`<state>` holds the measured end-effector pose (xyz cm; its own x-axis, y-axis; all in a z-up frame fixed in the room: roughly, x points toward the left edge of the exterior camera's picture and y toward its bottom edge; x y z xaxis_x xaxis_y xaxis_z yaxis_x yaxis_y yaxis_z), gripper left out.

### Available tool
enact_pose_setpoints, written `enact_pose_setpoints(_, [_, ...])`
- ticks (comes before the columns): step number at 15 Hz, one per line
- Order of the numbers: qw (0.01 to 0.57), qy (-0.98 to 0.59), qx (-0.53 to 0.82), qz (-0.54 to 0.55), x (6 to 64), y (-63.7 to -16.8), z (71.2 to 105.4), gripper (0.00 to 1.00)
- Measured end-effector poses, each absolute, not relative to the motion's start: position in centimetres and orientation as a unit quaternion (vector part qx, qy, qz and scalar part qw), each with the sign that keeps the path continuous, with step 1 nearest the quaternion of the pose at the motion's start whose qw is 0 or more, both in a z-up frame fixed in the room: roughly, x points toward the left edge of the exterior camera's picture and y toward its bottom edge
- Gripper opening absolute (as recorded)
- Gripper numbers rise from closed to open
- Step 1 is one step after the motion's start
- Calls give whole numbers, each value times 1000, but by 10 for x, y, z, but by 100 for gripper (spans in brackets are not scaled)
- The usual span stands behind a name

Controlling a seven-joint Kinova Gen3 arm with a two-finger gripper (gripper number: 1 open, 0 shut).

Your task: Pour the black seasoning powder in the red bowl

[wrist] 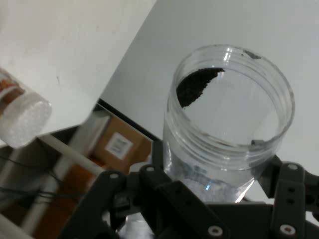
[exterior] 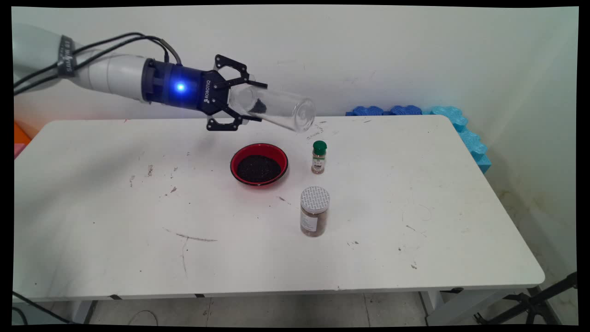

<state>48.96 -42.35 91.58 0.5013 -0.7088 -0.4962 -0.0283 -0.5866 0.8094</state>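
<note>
Hand (exterior: 246, 99) clamped on clear jar (exterior: 276, 109), held tilted at upper centre, above red bowl (exterior: 259, 164) of dark grains; two spice jars (exterior: 315, 211) right of bowl on surface (exterior: 115, 221).

A white rectangular desk (exterior: 115, 221) with rounded corners, its top scuffed and marked with dark specks, carries three things near its middle. A red round bowl (exterior: 259, 164) holds dark grains. Just right of it stands a small green-capped spice bottle (exterior: 319, 157). Nearer the front stands a clear jar with a white perforated lid (exterior: 315, 211), holding brown contents.
</note>
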Motion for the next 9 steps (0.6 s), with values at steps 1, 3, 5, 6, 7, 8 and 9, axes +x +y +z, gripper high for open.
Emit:
enact_pose_setpoints(1, [396, -260, 769, -429, 490, -422, 920, 0])
enact_pose_setpoints(3, [410, -297, 757, -413, 490, -419, 927, 0])
enact_pose_setpoints(5, [424, -333, 741, -400, 490, -416, 933, 0])
enact_pose_setpoints(6, [429, -347, 735, -395, 489, -415, 935, 0])
enact_pose_setpoints(7, [437, -368, 725, -386, 489, -413, 939, 0])
enact_pose_setpoints(8, [445, -392, 712, -376, 489, -410, 943, 0])
enact_pose_setpoints(9, [452, -416, 700, -364, 489, -407, 947, 0])
